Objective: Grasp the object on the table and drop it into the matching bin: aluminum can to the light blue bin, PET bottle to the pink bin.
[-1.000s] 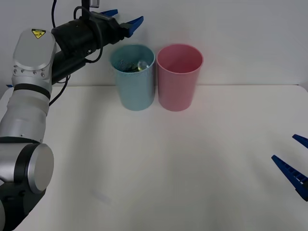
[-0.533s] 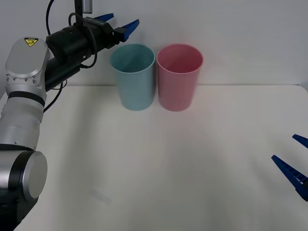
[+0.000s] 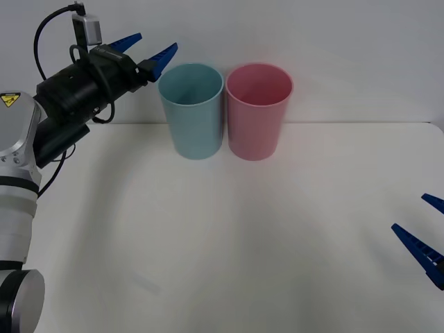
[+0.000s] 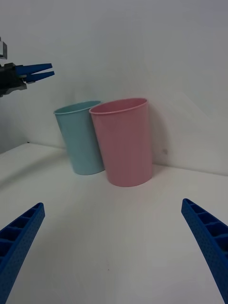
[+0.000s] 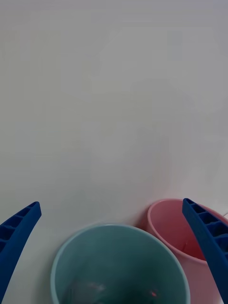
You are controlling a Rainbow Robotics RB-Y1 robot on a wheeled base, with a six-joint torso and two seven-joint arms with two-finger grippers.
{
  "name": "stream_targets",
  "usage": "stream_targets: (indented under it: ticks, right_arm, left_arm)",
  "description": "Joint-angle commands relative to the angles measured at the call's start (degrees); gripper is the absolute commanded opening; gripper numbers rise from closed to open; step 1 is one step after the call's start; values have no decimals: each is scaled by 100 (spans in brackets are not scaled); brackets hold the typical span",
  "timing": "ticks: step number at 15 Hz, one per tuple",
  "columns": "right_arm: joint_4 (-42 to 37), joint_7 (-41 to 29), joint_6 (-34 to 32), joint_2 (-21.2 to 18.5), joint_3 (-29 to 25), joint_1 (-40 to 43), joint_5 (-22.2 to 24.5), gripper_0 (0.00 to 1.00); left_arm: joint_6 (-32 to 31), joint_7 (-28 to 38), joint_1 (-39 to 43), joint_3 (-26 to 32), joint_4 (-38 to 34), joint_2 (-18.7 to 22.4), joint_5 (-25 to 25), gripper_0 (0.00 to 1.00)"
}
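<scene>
Can: gone into light blue bin; left tool spread empty, drawn back leftward; drop done.

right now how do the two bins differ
The light blue bin is teal and stands on the robot's left of the pair; the pink bin is pink and stands on the right. The open left tool hovers beside the light blue bin's rim, away from the pink bin. Both are tall, round, tapered and upright.

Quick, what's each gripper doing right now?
Left gripper: open, empty, beside the tall light blue plastic bin.
Right gripper: open, empty.
</scene>
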Motion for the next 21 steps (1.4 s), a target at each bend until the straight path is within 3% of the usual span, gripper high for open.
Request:
stream_targets:
  ticks: [1, 6, 11, 17, 21]
  right_arm:
    - [0, 0, 0, 0, 0, 0, 0, 100]
    - [0, 0, 0, 0, 0, 0, 0, 100]
    - [0, 0, 0, 0, 0, 0, 0, 100]
    - [0, 0, 0, 0, 0, 0, 0, 100]
    - [0, 0, 0, 0, 0, 0, 0, 100]
  left_arm:
    - [0, -90, 604, 101, -608, 70, 240, 100]
    - [-264, -275, 1597, 541, -1495, 70, 425, 100]
    - [-1283, -996, 2371, 1446, -1689, 78, 671, 100]
    - [-1784, -1585, 3452, 1710, -1908, 606, 1585, 100]
    - [-2400, -1787, 4111, 2123, -2005, 826, 1822, 100]
